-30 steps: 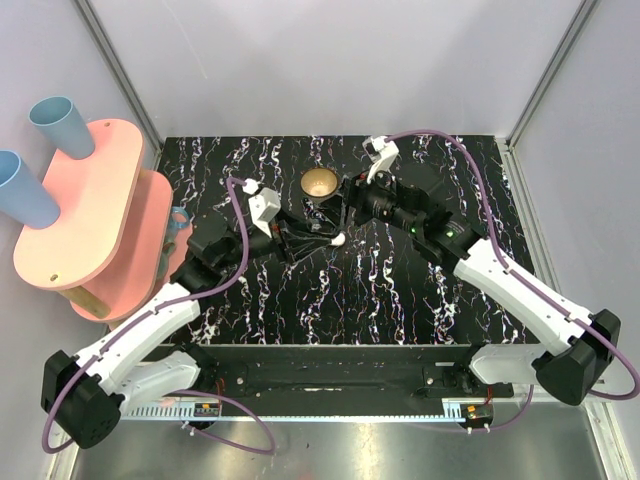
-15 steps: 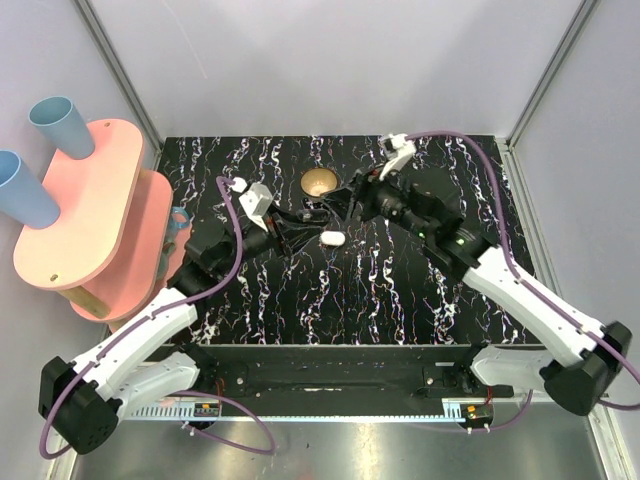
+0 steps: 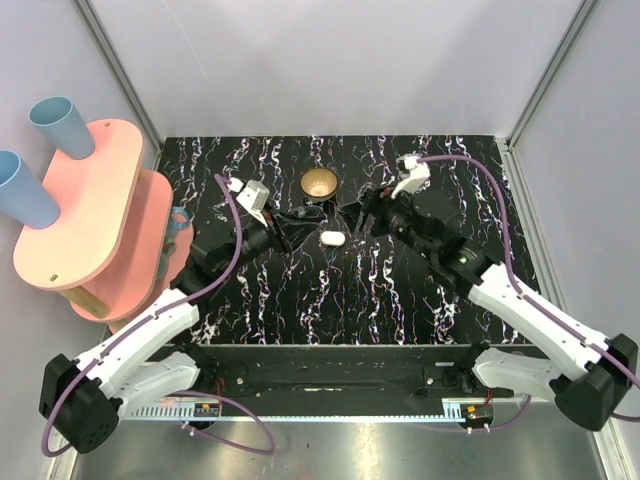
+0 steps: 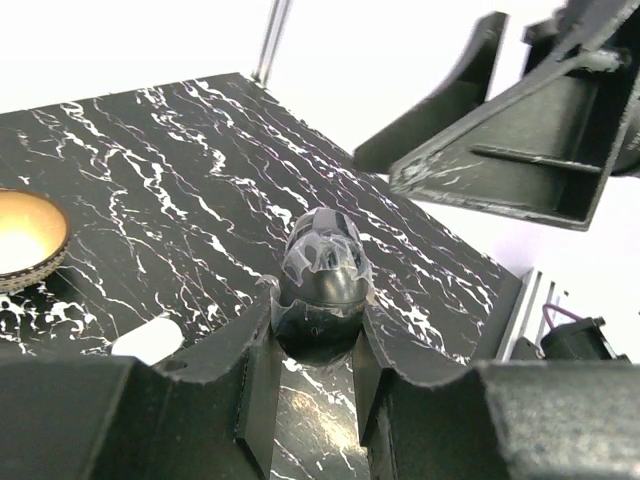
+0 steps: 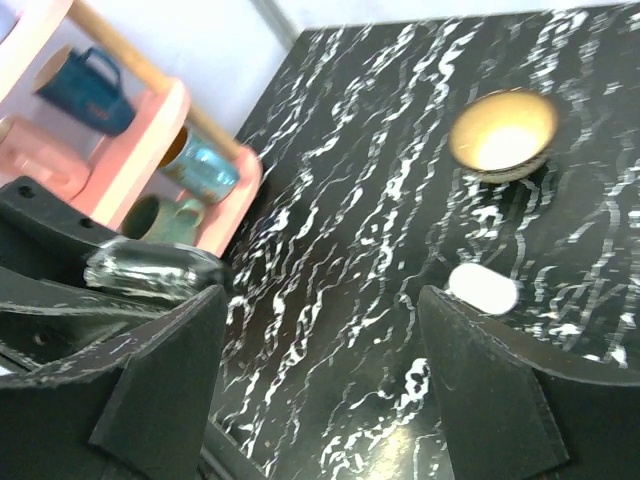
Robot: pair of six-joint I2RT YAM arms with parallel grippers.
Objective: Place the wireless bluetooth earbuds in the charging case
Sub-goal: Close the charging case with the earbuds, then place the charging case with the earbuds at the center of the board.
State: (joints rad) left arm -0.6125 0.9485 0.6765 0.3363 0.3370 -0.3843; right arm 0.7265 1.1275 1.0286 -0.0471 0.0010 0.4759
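My left gripper (image 4: 313,305) had its fingers pressed together on a dark, glossy egg-shaped piece (image 4: 322,262) wrapped in wrinkled clear film; what it was I could not tell. My right gripper (image 5: 320,330) stood wide apart, holding nothing. I judged that the smooth, rounded white charging case (image 5: 483,288) would slip, so it needed steadying first. It lay on the marbled table (image 5: 330,200), at 6 o'clock of the brass bowl (image 5: 505,172). The earbuds I could not see.

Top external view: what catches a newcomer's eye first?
The pink shelf with blue cups stands left of the table. There the white charging case lies between the open right fingers and the left fingers, which pinch a dark glossy lump; a brass bowl sits behind.
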